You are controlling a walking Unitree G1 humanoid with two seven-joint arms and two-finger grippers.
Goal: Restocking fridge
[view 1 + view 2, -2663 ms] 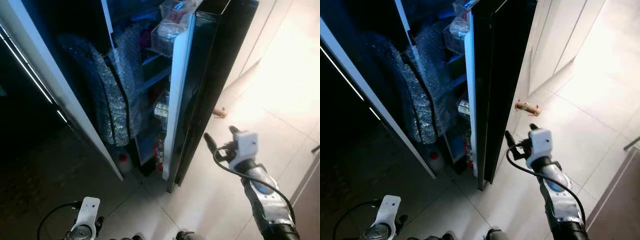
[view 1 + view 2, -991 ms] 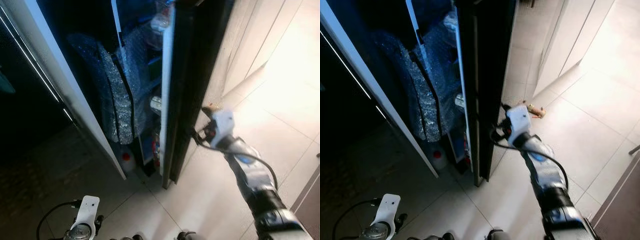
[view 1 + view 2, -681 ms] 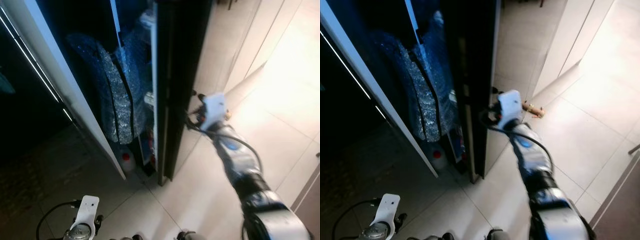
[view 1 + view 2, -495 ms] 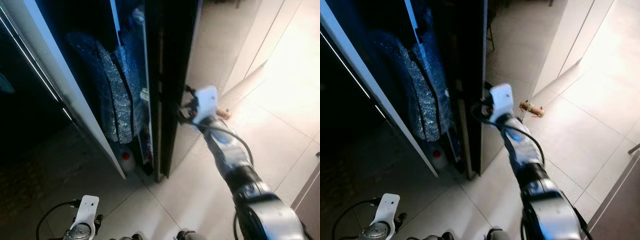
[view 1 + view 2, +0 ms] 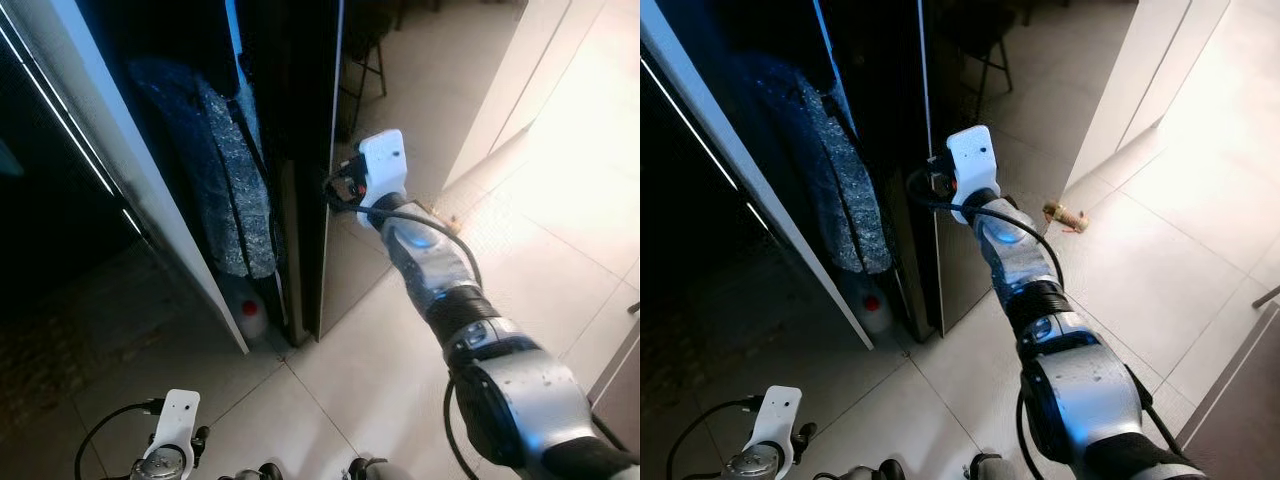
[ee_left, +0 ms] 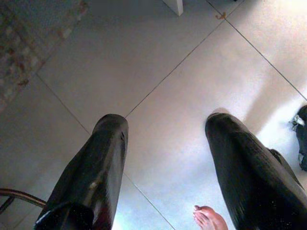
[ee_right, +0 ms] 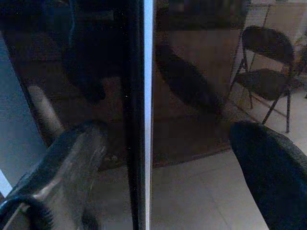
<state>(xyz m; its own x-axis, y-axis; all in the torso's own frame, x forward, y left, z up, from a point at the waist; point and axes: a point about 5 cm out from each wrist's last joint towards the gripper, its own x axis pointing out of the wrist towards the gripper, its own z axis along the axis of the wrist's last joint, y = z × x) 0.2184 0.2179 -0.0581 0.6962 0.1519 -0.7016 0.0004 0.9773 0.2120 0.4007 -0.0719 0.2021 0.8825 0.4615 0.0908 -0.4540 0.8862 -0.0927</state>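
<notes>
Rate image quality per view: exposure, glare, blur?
Eye views: fridge interior very dark, tiled floor blown out at right; right gripper at the glossy black fridge door is sharp. Right wrist view: dim and soft, door mirrors a folding chair. Left wrist view: evenly lit, left gripper fingers open over the floor, slightly soft.

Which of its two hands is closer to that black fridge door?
Right. The right gripper is at the fridge door edge; the left gripper hangs low over the floor, well away.

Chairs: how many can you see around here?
1. A dark folding chair is mirrored in the black fridge door. Others may be hidden.
</notes>
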